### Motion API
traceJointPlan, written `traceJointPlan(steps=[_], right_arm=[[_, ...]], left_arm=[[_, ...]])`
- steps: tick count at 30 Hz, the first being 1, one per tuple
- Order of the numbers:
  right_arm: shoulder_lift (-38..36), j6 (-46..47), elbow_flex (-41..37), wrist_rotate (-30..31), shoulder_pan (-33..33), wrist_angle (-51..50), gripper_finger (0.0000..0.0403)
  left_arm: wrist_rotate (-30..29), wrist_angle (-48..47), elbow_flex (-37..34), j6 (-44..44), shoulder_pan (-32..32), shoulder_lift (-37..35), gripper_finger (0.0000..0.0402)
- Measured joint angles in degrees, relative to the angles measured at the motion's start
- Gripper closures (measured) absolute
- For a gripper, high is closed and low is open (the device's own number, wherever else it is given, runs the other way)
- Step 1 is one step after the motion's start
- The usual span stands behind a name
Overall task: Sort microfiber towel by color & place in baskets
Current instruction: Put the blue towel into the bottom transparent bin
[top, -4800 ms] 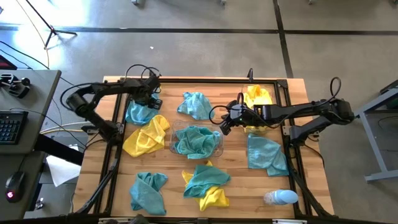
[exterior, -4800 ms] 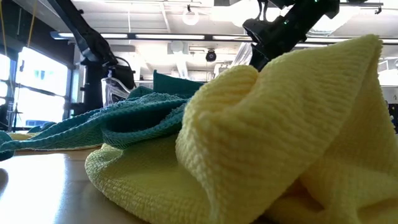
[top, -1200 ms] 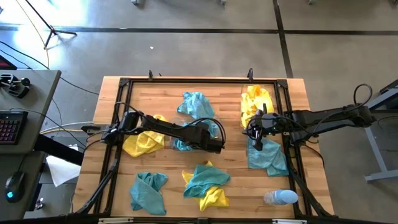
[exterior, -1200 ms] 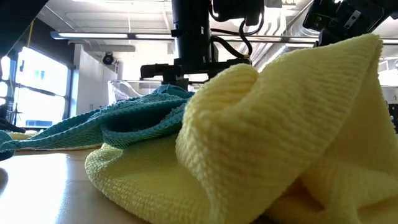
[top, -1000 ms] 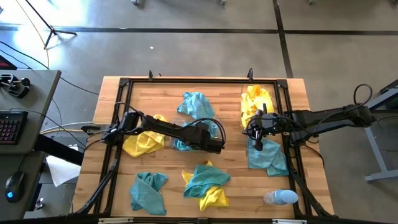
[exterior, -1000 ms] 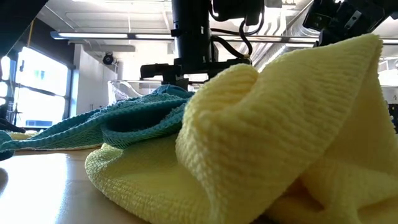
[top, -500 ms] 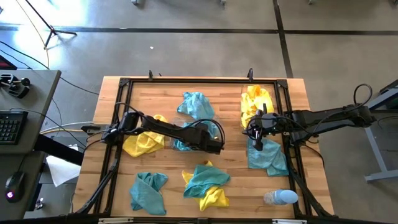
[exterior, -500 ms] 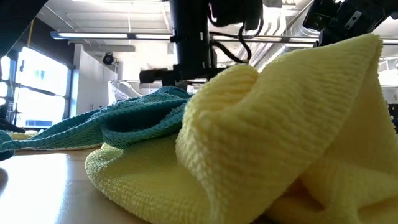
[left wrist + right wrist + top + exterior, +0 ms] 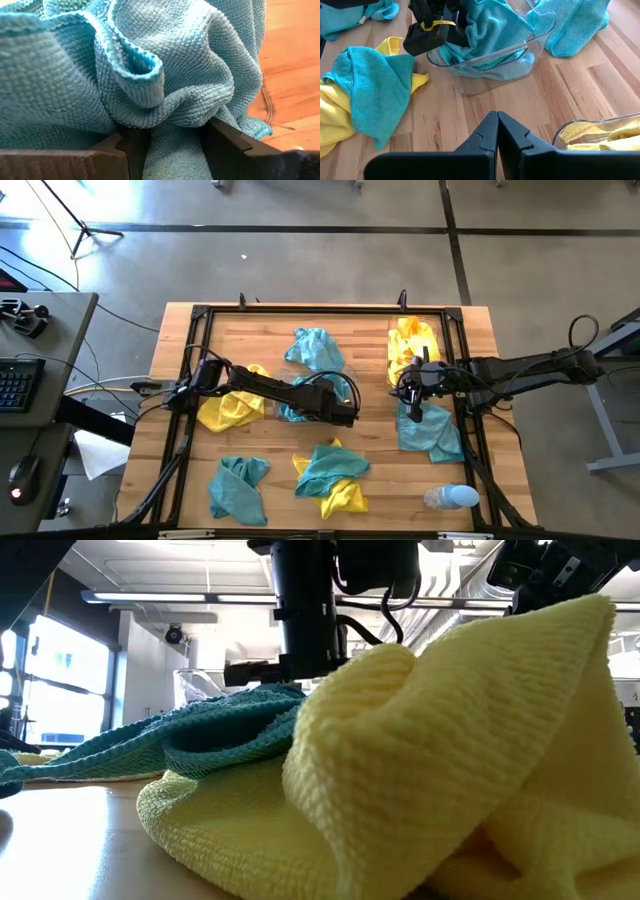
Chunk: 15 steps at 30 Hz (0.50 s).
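A clear basket (image 9: 352, 386) in the table's middle holds teal-blue towels; the right wrist view shows its wall (image 9: 520, 52). My left gripper (image 9: 340, 412) is over it, shut on a teal microfiber towel (image 9: 165, 75). A second clear basket (image 9: 398, 385) near the right edge holds yellow towels (image 9: 415, 345). My right gripper (image 9: 415, 398) hangs shut between that basket and a teal towel (image 9: 432, 432), touching nothing. Loose towels lie flat on the wood: teal (image 9: 315, 348), yellow (image 9: 228, 410), teal (image 9: 238, 486), and teal over yellow (image 9: 330, 472). My left gripper pinches a bunched fold of the teal towel (image 9: 172, 142) between its two fingers (image 9: 132, 147), several layers thick. It comes from above, pointing down. The towel's loose folds spread out ahead of the fingers onto the teal cloth in the middle basket.
A pale blue-and-white bottle (image 9: 450, 498) lies on its side near the table's near right corner. A black frame (image 9: 190, 380) runs around the tabletop. In the low view a yellow towel (image 9: 450, 760) and a teal one (image 9: 200, 730) fill the foreground.
My left gripper has moved across to the middle basket, still holding the teal towel.
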Motion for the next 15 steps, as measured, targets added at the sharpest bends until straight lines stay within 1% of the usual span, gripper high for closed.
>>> traceJointPlan(steps=[15], right_arm=[[0.0, 0.4, 0.0, 0.0, 0.0, -0.1, 0.0402]], left_arm=[[0.3, -0.8, 0.1, -0.1, -0.1, -4.2, 0.0242]])
